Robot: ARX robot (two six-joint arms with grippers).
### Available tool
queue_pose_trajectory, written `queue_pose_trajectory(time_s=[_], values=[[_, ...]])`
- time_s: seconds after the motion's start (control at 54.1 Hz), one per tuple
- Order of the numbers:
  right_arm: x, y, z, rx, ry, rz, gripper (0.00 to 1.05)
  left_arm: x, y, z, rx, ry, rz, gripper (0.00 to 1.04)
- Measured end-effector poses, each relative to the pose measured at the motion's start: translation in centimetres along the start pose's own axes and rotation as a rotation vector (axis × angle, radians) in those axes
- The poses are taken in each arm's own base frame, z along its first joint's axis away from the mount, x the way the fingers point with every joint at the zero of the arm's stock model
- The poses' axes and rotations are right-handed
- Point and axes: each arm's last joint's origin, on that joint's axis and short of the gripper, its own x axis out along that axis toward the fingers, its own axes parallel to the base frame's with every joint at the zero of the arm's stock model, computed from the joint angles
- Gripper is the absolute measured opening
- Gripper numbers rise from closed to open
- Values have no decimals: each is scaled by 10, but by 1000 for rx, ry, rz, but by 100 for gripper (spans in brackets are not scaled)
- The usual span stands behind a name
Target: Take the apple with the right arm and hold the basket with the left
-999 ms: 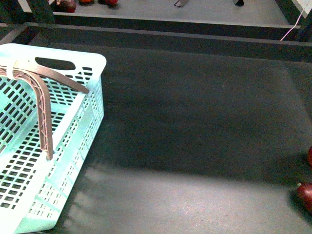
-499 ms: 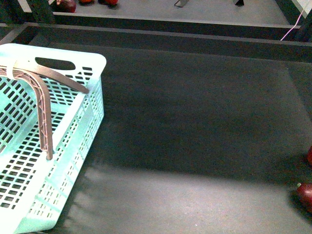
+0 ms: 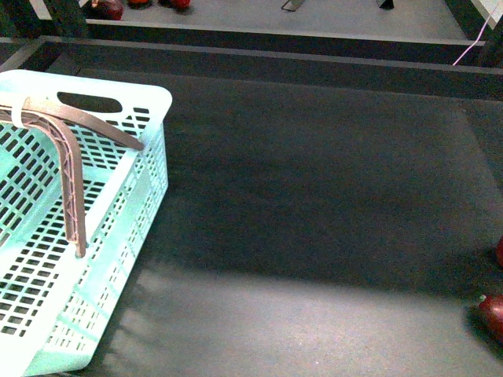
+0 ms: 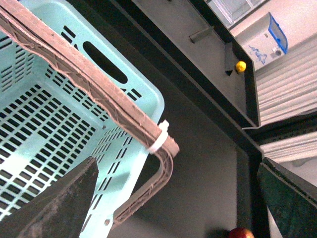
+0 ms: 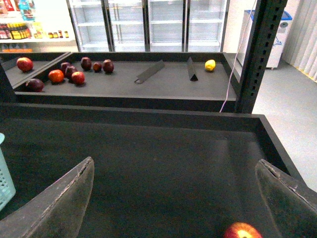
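Near the right edge of the tabletop (image 3: pixel 314 196) sits the apple (image 5: pixel 241 231), red with a bit of yellow. It is just ahead of the right pincer (image 5: pixel 174 166), which is wide open and holds nothing. A darker red fruit (image 3: pixel 491 316) lies close by on that side, so the pincer might grab the wrong one. The apple is round too, and if one finger bumps it first, it may roll away out of reach. Over on the near left is the light blue basket (image 3: pixel 149 96), with its brown handle (image 4: pixel 84 79) across the top and a white strap (image 4: pixel 157 140) tied round it. The left pincer (image 4: pixel 178 163) hangs above it, wide open and empty as well. If it closes crooked on the thin handle, the handle could slip out, or a pull could tip or slide the light basket. Far back on the shelf (image 5: pixel 168 87) more red fruits (image 5: pixel 25 64) lie in a bunch, and they could fool the robot into reaching much too far.
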Motion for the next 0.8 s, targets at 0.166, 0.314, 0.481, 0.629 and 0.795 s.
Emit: queue_pose_trajectory(time_s=[0.166, 0.314, 0.481, 0.629, 0.795], values=[[0, 0, 0, 0, 0, 0, 96, 49, 13, 22, -250, 9, 74, 98], [0, 0, 0, 0, 0, 0, 96, 85, 26, 35, -389, 13, 150, 98], [0, 0, 0, 0, 0, 0, 96, 121, 40, 50, -486, 16, 213, 98], [0, 0, 0, 0, 0, 0, 96, 139, 51, 55, -519, 11, 274, 98], [0, 0, 0, 0, 0, 0, 96, 150, 61, 59, -512, -5, 325, 98]])
